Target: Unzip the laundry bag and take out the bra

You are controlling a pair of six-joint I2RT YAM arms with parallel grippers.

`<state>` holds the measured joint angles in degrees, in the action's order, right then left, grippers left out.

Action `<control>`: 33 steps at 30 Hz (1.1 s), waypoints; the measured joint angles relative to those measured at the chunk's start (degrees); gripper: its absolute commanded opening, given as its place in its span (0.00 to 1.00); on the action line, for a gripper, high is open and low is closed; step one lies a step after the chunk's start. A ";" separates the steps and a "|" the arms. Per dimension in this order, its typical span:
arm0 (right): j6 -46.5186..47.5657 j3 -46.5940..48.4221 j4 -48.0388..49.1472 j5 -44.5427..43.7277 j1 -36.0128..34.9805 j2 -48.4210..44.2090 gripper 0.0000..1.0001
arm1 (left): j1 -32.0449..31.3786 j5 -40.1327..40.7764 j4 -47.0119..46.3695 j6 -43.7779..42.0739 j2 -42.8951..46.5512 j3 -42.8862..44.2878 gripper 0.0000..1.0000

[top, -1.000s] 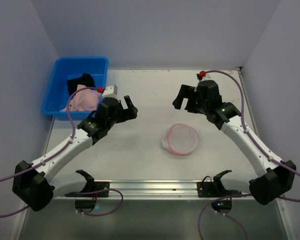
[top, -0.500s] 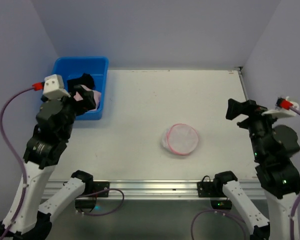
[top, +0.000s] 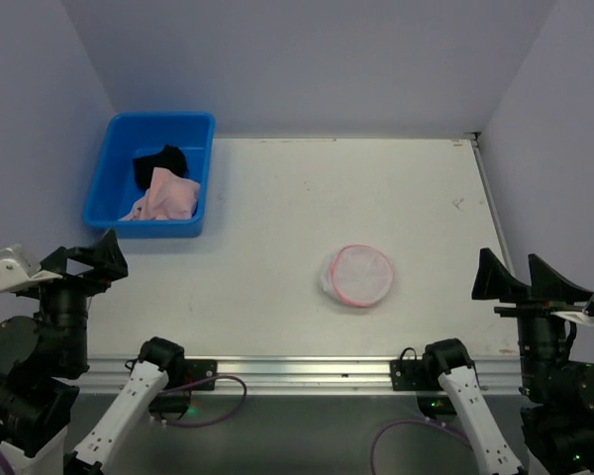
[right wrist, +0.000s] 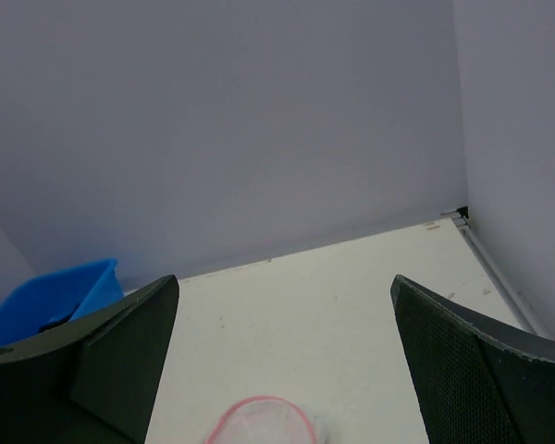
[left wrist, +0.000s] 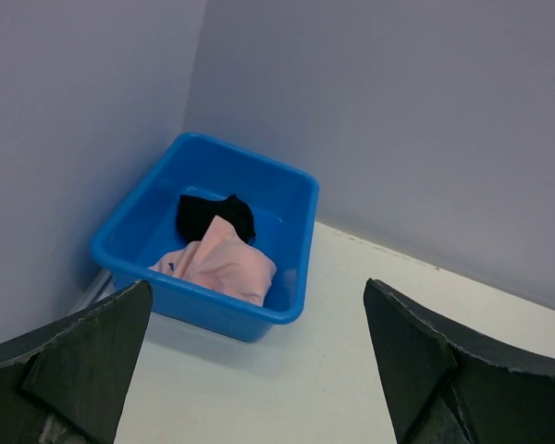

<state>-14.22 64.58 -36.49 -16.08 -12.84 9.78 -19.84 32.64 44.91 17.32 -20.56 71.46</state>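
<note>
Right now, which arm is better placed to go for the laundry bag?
Right, probably. The laundry bag lies right of centre, nearer the open right gripper, whose camera sees it; the open left gripper faces the blue bin.

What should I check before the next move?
1. Left gripper open, empty: ok.
2. Right gripper open, empty: ok.
3. Both arms clear of the bag: ok.
4. Bag flat on the table, within view: ok.
5. Zipper open: cannot tell.
6. Bra out of the bag: cannot tell; a pink cloth and a black cloth lie in the bin.
</note>
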 measured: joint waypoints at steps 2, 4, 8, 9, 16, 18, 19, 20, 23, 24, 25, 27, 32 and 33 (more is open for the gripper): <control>0.02 -1.73 0.02 0.70 0.00 -0.90 0.99 | 0.00 0.52 0.44 0.04 2.60 -2.01 1.00; -0.04 -3.65 -0.11 1.09 0.00 -1.70 0.99 | 0.00 1.05 0.79 0.07 4.52 -3.85 1.00; -0.09 -6.80 -0.28 2.34 0.00 -3.30 0.99 | 0.00 2.16 2.32 0.63 6.69 -6.40 1.00; -0.09 -7.26 -0.39 2.43 0.00 -3.58 0.99 | 0.00 2.43 2.73 0.81 6.88 -6.75 1.00; -0.02 -7.82 -0.42 2.75 0.00 -4.31 0.99 | 0.00 3.19 3.80 2.58 7.30 -8.92 1.00; 0.00 -7.82 -0.42 2.78 0.00 -4.31 0.99 | 0.00 3.21 3.85 2.78 7.30 -9.29 1.00; 0.02 -7.82 -0.42 2.75 0.00 -4.31 0.99 | 0.00 3.21 3.87 2.89 7.30 -9.40 1.00; 0.09 -7.82 -0.42 2.78 0.00 -4.31 0.99 | 0.00 3.21 3.85 3.04 7.28 -9.46 1.00; 0.17 -7.82 -0.42 2.78 0.00 -4.31 0.99 | 0.00 3.21 3.82 3.10 7.21 -9.49 1.00; 0.17 -7.82 -0.42 2.80 0.00 -4.31 0.99 | 0.00 3.21 3.82 3.08 7.17 -9.49 1.00; 0.17 -7.82 -0.42 2.93 0.00 -4.31 0.99 | 0.00 3.21 3.80 3.10 7.13 -9.49 1.00; 0.17 -7.82 -0.42 3.17 0.00 -4.31 0.99 | 0.00 3.21 3.76 3.10 7.02 -9.57 1.00; 0.17 -7.85 -0.33 3.76 0.00 -4.31 0.99 | 0.00 3.23 3.63 3.30 6.67 -10.45 1.00; 0.17 -7.82 -0.31 3.82 0.00 -4.31 0.99 | 0.00 3.23 3.63 3.34 6.51 -10.64 1.00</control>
<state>-14.04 56.75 -36.80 -12.25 -12.84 5.48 -19.84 35.88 48.53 20.67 -14.04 60.82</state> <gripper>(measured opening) 0.986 0.997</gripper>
